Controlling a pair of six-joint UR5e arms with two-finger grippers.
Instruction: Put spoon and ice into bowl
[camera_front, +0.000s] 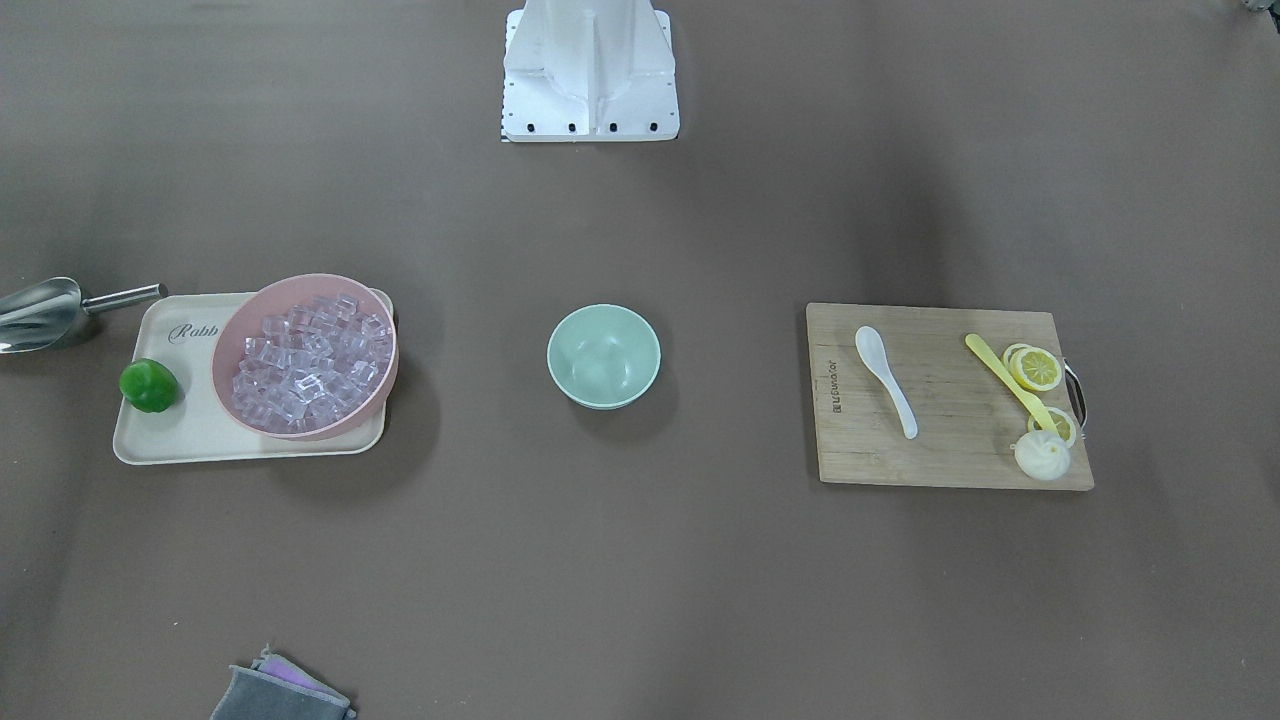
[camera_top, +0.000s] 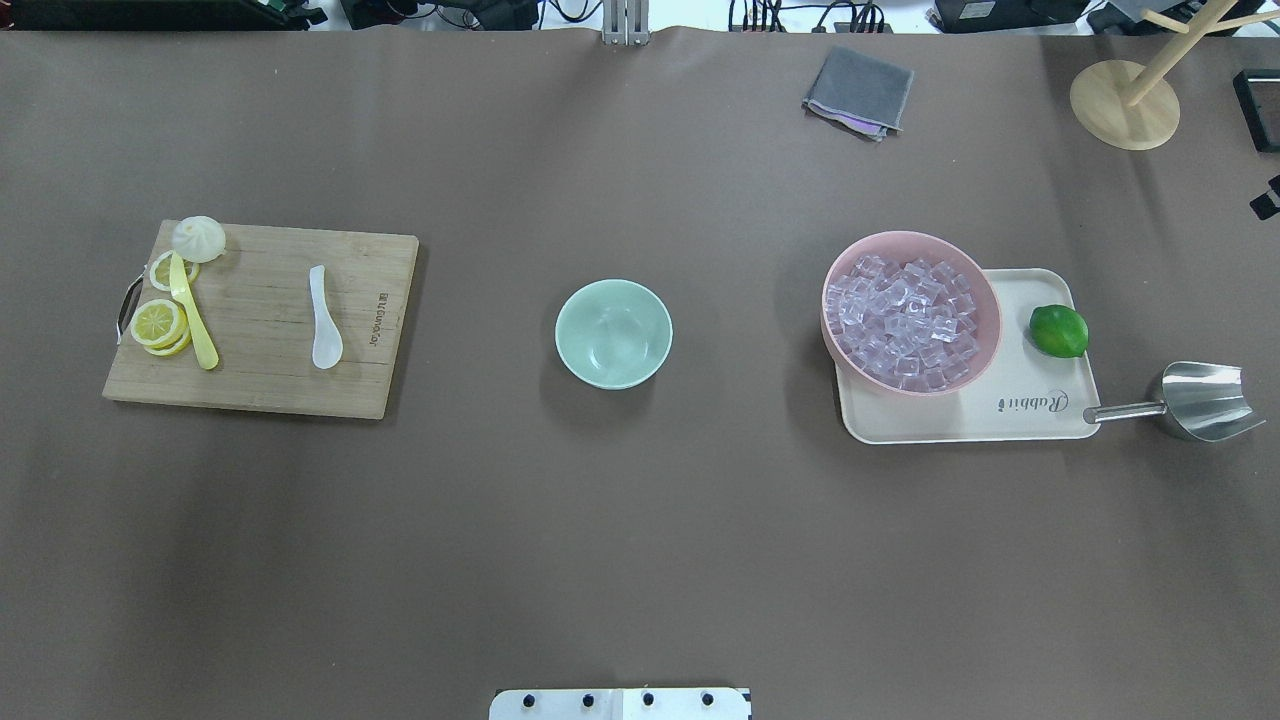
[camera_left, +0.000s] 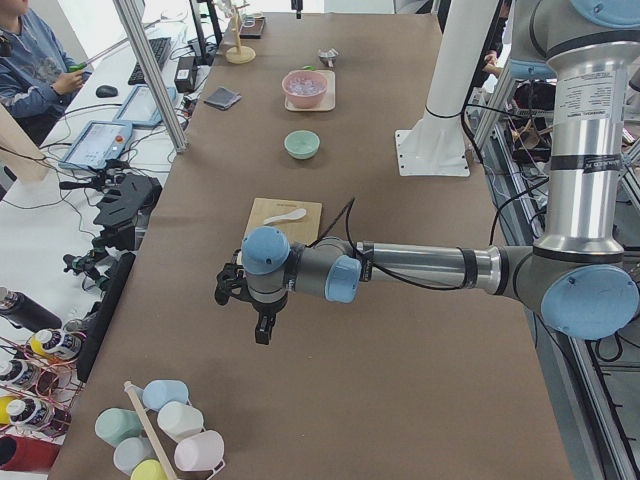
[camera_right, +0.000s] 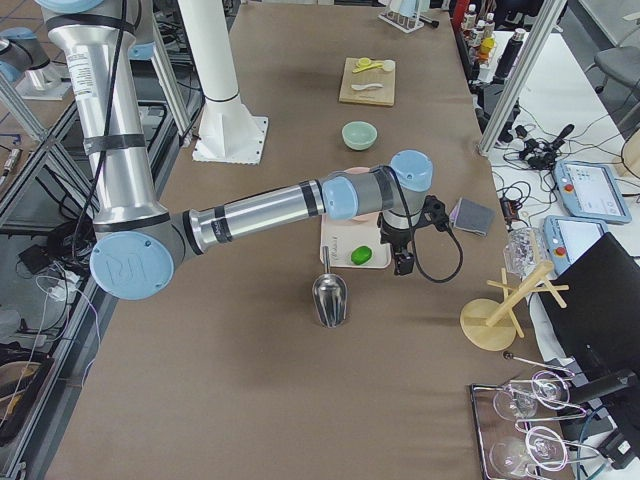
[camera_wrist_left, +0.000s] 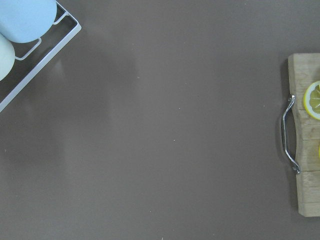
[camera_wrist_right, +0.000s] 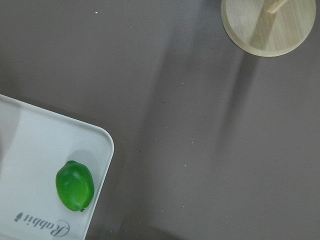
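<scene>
Brown surface (camera_top: 640, 550), mint-green bowl (camera_top: 613, 333) at its middle. Wooden board (camera_top: 260, 300) to the bowl's left bears the spoon (camera_top: 324, 320); pink bowl (camera_top: 905, 237) to its right holds the ice (camera_top: 905, 320). Left tool (camera_left: 262, 325) and right tool (camera_right: 403, 262) hang farther out, well clear of both; both are wide open.

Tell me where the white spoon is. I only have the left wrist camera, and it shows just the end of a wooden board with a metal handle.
Observer: The spoon lies further along that board, scoop end toward the robot.
Operator: Where does it go?
Observer: Into the bowl at mid-table, which is empty.
Operator: What else goes in?
Observer: Ice, heaped in the pink bowl on the tray at the robot's right.
</scene>
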